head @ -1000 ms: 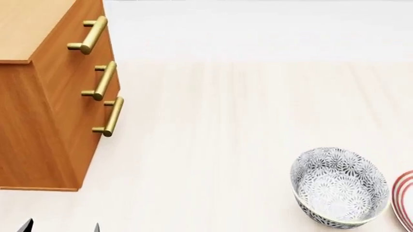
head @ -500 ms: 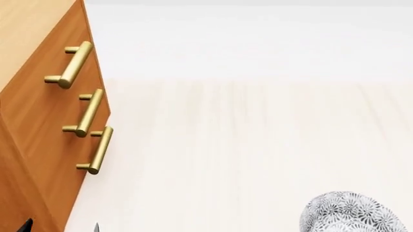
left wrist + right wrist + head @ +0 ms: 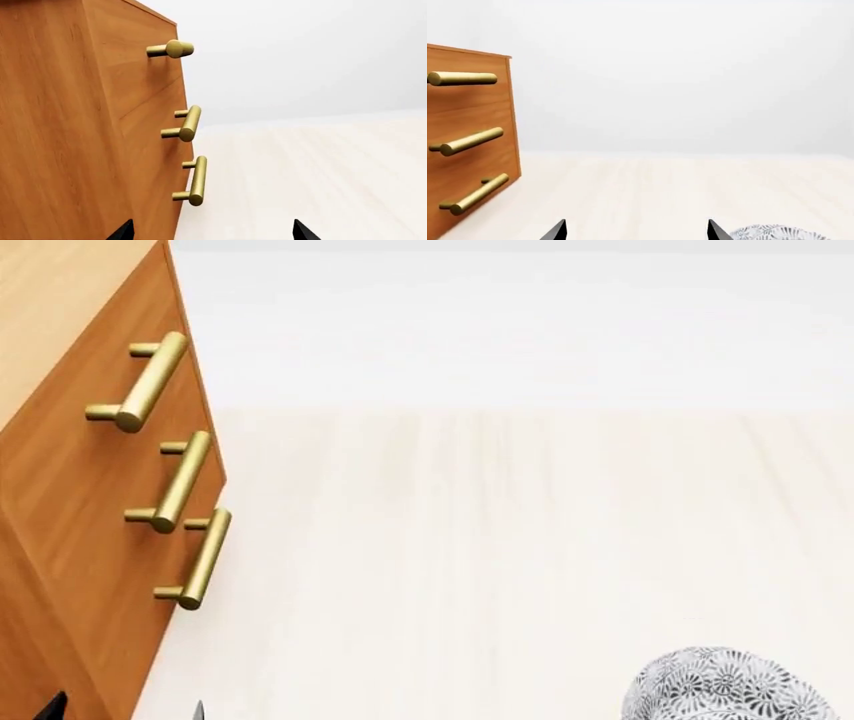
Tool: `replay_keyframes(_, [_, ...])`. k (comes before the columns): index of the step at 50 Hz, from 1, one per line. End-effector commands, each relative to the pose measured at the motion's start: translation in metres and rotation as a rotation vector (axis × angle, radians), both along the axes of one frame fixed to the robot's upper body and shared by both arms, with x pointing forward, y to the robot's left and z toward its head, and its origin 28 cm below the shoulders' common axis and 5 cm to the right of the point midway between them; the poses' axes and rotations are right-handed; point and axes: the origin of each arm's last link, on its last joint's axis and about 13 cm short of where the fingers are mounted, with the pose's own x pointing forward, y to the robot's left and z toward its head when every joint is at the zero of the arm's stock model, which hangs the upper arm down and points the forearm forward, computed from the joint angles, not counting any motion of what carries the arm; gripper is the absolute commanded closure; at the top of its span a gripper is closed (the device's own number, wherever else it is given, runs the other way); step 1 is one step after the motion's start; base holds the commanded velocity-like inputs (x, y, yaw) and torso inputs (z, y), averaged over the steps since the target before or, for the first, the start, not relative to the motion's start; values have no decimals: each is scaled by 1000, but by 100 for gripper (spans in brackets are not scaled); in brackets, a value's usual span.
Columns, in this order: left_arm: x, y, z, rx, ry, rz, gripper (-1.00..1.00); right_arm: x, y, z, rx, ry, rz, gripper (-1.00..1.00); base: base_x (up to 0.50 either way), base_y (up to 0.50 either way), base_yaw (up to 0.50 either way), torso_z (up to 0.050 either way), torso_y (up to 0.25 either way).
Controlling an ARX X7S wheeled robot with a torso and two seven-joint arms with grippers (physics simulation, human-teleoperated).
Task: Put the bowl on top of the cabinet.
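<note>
The bowl (image 3: 727, 685) is sitting on the pale floor (image 3: 507, 540), well apart from the cabinet (image 3: 80, 490) and off its handled front. Both the left hand (image 3: 210, 232) and right hand (image 3: 635, 231) are hanging spread and empty, the left one near the cabinet.

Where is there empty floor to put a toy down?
The wide pale floor between the cabinet and the bowl is bare. Only the strip along the cabinet's handles and the corner around the bowl are taken.

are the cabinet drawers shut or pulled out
Shut. In the head view the cabinet front is flush, none of its three handles sticking out farther; the left wrist view agrees.
</note>
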Motion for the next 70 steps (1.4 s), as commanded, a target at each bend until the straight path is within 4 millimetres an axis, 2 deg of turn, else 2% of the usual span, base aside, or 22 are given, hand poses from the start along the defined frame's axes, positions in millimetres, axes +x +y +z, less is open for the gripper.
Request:
replay_keyframes(1, [1,1,2,-3,-12,2,-100,1,-4,6,67,-24,-49,-100,0,0,0,0,0])
replay_keyframes(8, [1,0,2,-2,-12,1,-100,5,-14,14,204,-21,-172,-100,0,0,0,0,0])
replay_keyframes(22, [2,0,1,0,-9,1,-100,9,-23,18,329,1,-265,-100,0,0,0,0,0])
replay_keyframes(34, [2,0,1,-1,-9,2,-100,13,-35,20,513,33,-364,-100,0,0,0,0,0])
replay_keyframes(49, [3,0,0,-4,-3,1,-100,15,-41,19,612,56,-421,-100,0,0,0,0,0])
replay_keyframes(70, [3,0,0,-3,-4,5,-100,6,-50,20,770,24,-516,-100,0,0,0,0,0])
